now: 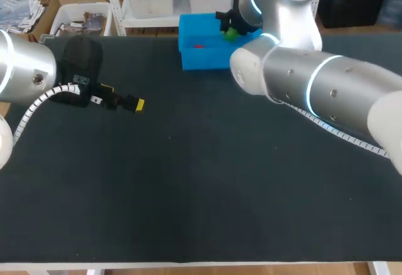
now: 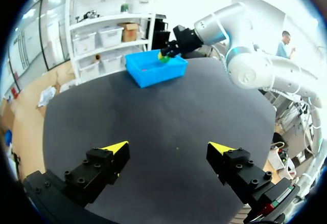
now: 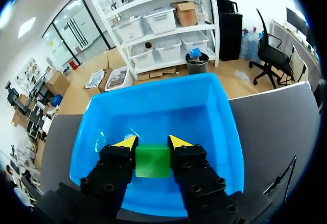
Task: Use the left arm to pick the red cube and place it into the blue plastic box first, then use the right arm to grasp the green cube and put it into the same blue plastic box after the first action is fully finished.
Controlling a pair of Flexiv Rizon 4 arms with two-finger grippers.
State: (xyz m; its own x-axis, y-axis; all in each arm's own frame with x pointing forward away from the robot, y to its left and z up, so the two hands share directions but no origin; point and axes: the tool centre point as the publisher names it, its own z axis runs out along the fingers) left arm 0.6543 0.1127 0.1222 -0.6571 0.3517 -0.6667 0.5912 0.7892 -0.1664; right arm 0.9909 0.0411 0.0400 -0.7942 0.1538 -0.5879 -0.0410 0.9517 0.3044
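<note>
Above blue box (image 3: 217,116), right pincer (image 3: 152,143) gripping green cube (image 3: 152,162)

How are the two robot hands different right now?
The left gripper is open and holds nothing; the right gripper is shut on the green cube. The left gripper hangs over the dark table, well away from the blue box; the right gripper is above the inside of the box. Both have black fingers with yellow tips.
</note>
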